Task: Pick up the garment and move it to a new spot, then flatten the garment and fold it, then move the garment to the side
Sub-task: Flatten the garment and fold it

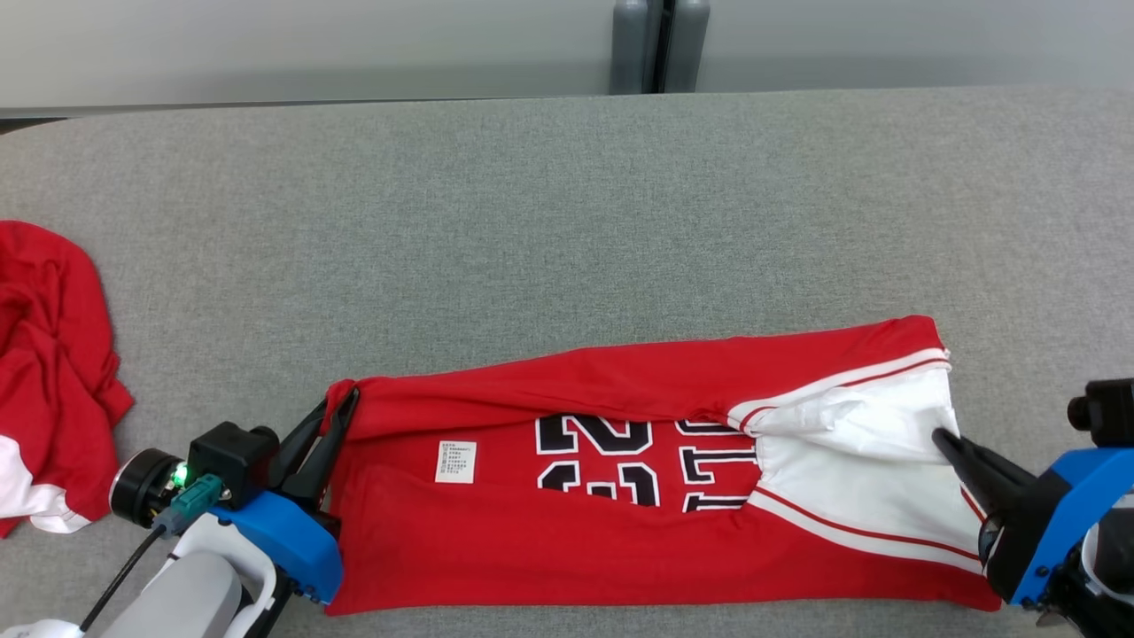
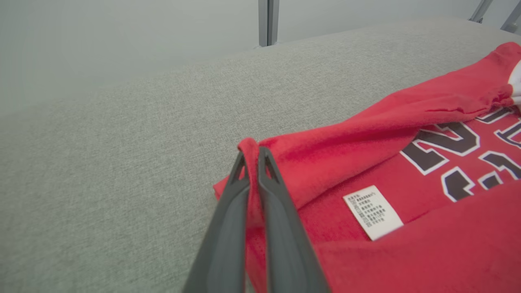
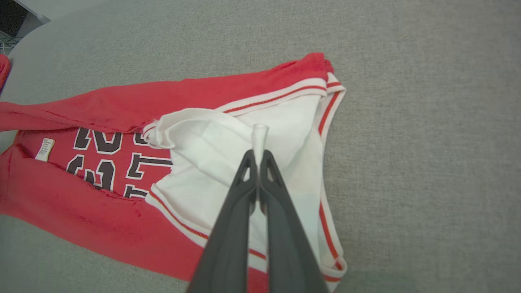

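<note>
From my remote station, the grey cloth-covered table [image 1: 567, 221] fills the head view, and the garment [image 1: 567, 549], a red jersey with a white panel [image 1: 850, 443] at one end, lies lengthwise along the table's near edge, right in front of the robot. Its far long edge is turned over toward the middle and covers the top of the black lettering [image 1: 647, 465], so I judge the folding step to be under way, with the move to the side not yet done. A second heap [image 1: 53, 354] of red cloth sits crumpled at the table's left edge, well apart from the jersey; I cannot tell whether it is finished work or waiting its turn. The left gripper [image 1: 345, 396] is clamped on the red corner at the jersey's left end, a ridge of cloth pinched between its dark fingers [image 2: 276, 191]. The right gripper [image 1: 941, 436] is closed tight on the white panel at the opposite end, a small tuft of white poking past its tips in the right wrist view. With one grip at each end, the cloth is held stretched between them, which I take as the way to keep the next fold straight. A small white label [image 1: 456, 462] faces up near the left gripper.
</note>
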